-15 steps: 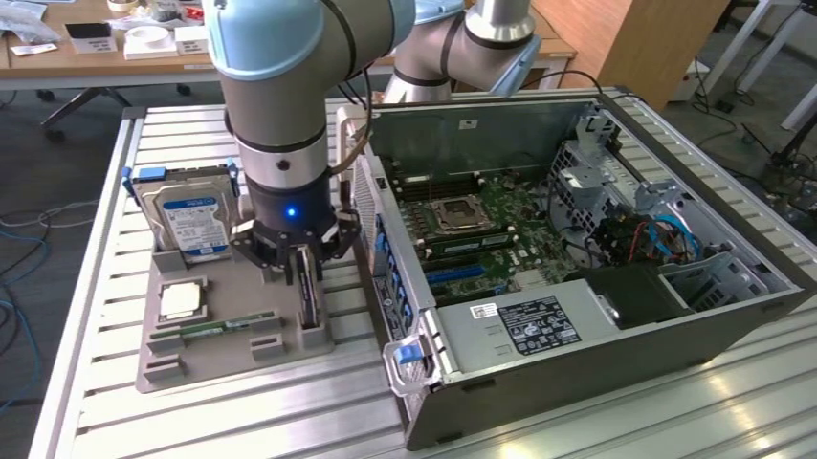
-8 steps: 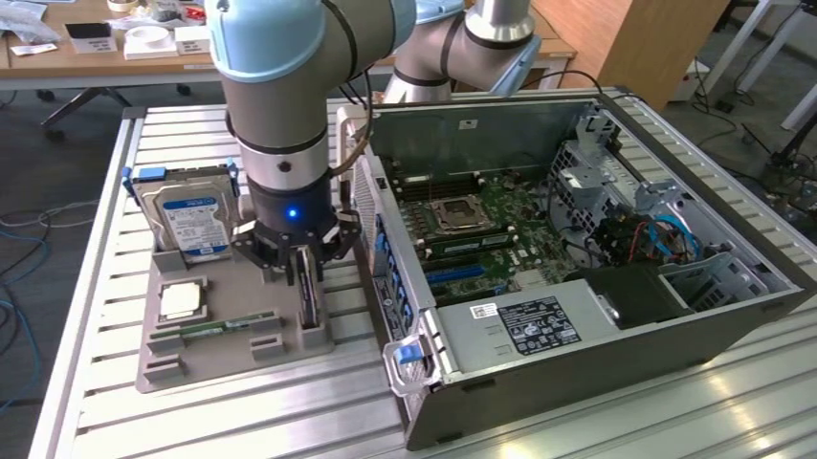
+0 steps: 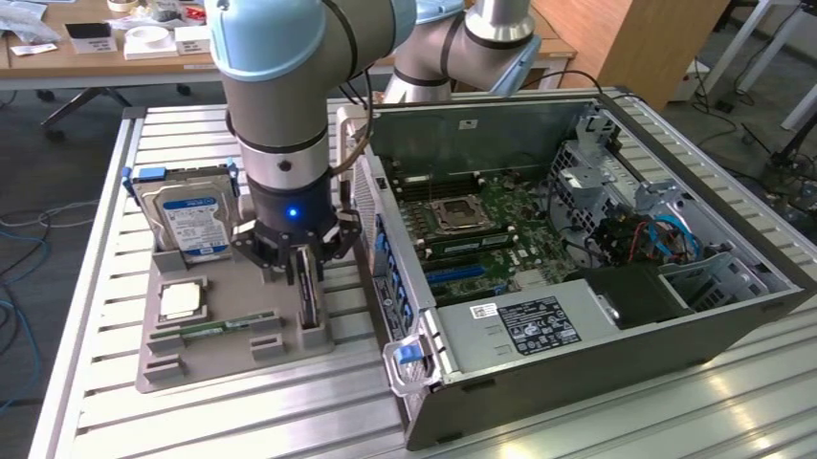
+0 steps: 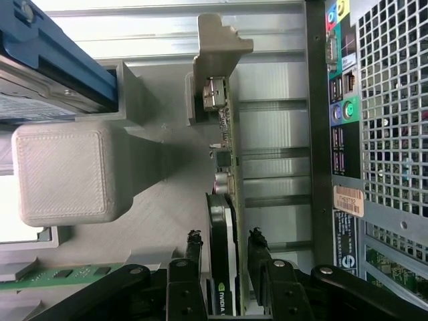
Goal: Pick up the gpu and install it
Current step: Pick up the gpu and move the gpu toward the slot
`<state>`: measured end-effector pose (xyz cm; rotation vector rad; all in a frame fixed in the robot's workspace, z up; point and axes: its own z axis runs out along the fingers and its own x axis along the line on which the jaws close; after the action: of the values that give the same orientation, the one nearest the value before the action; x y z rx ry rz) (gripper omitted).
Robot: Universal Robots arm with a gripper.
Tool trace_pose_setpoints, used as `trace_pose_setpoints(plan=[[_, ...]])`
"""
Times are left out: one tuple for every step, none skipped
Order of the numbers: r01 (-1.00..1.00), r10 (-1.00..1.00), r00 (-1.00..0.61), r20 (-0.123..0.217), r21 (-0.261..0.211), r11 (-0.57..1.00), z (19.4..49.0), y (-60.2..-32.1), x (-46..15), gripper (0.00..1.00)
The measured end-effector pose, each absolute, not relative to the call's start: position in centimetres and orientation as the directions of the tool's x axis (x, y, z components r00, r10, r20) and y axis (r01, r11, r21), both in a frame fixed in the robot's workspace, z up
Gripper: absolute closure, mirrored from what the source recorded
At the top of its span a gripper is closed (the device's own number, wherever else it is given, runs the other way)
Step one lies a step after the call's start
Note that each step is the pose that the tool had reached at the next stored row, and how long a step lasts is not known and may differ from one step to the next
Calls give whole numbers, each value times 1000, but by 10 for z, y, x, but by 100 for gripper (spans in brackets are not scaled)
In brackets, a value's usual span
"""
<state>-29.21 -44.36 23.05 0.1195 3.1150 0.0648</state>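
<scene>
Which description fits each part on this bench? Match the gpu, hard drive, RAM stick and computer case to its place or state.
Things:
1. gpu
2. hard drive
3. RAM stick
4. computer case

Descriptions:
A. lying flat in the grey tray
B. open, with the motherboard showing
C. standing on edge between the fingers of the hand
D. standing upright in the tray, blue-and-white label facing out

Pairs: 1-C, 2-D, 3-A, 4-B.
</scene>
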Motion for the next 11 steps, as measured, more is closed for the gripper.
trace_pose_setpoints(plan=[[76,77,-997,-22,42,996,231,-444,-292,58],[76,77,-997,-22,43,996,231,-444,-292,58],[76,77,-997,-22,43,996,231,-444,-292,58],[76,77,-997,-22,42,996,231,-444,-292,58],[76,77,-997,-22,42,996,231,-444,-292,58],[76,77,-997,-22,42,996,231,-444,-292,58],[76,77,-997,-22,42,996,232,-444,-292,58],[76,77,-997,-22,42,996,232,-444,-292,58],[76,77,-997,-22,42,996,232,-444,-292,58],[76,77,-997,-22,42,996,233,-444,-292,58],[76,77,-997,-22,42,996,233,-444,-292,58]])
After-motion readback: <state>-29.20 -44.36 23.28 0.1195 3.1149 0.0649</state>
